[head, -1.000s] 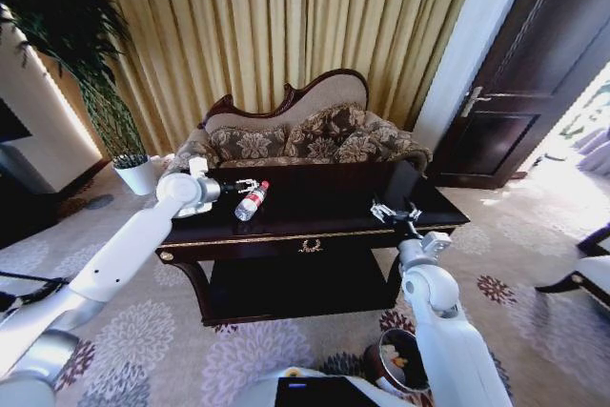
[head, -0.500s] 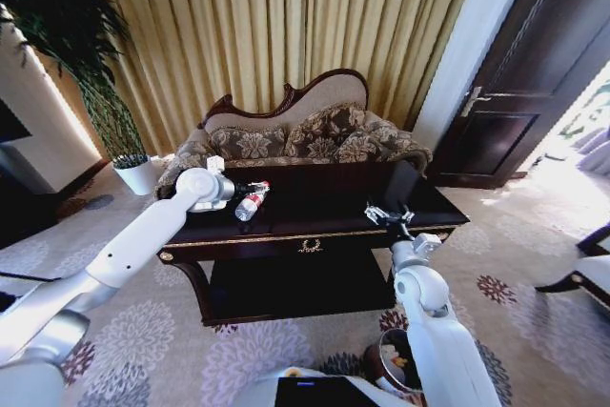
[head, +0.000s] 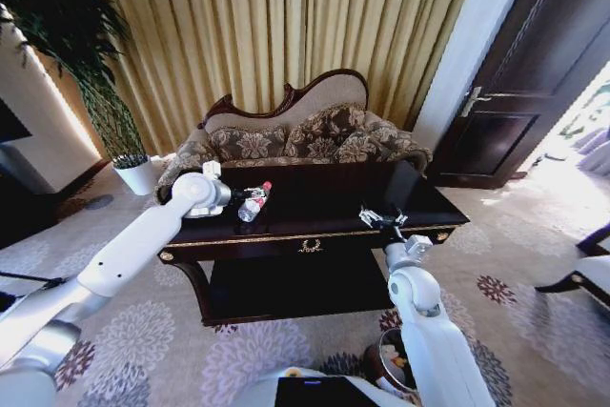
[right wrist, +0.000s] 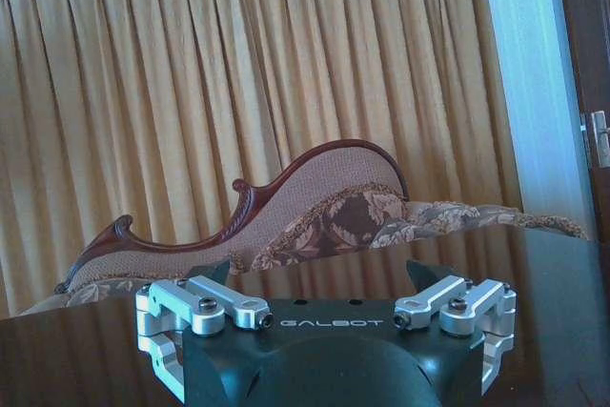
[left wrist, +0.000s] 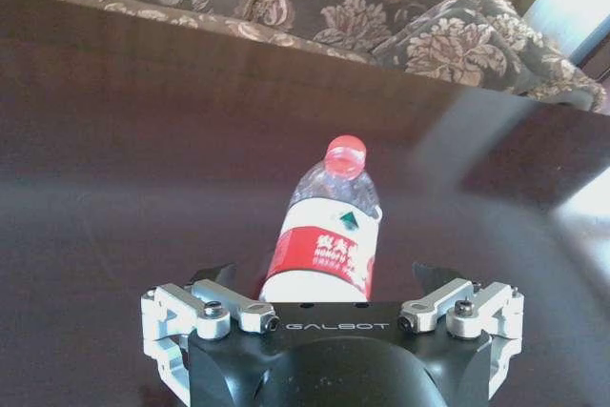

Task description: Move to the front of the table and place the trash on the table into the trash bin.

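Observation:
A clear plastic bottle [head: 253, 203] with a red cap and red-white label lies on its side on the left part of the dark glossy table [head: 315, 233]. My left gripper [head: 240, 196] is right at its middle. In the left wrist view the bottle [left wrist: 329, 226] has its middle between the open fingers [left wrist: 217, 275] of the left gripper [left wrist: 324, 278], and its cap points away. My right gripper [head: 381, 217] hovers open over the table's right front part with nothing between its fingers. The dark round trash bin [head: 389, 361] stands on the carpet below, partly hidden by my right arm.
A floral sofa [head: 305, 140] stands close behind the table. A potted plant [head: 133, 171] is at the left and a dark door [head: 515, 111] at the right. A chair corner [head: 591, 278] shows at the right edge. Patterned carpet lies in front of the table.
My left gripper has closed in on the bottle's middle. My right gripper has shifted slightly left over the table's front edge. The bottle has not moved.

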